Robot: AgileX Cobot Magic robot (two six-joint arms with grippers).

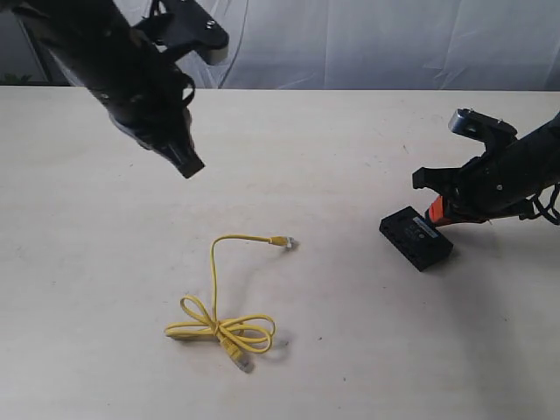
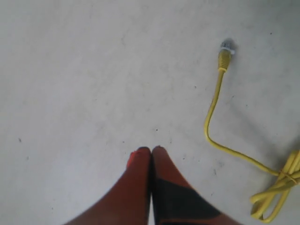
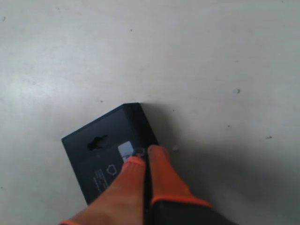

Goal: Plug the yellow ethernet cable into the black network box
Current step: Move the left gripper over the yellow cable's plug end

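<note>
The yellow ethernet cable lies on the table, bundled in loops at the near end. One clear plug points right and the other lies by the bundle. My left gripper hangs shut above the table, up and left of the cable. In the left wrist view its tips are together, with the plug and cord off to one side. The black network box lies flat at the right. My right gripper is shut, its tips over the box's edge beside a white label.
The pale tabletop stretches wide around both things. A white curtain hangs behind the far edge. The left arm's dark body fills the upper left of the exterior view.
</note>
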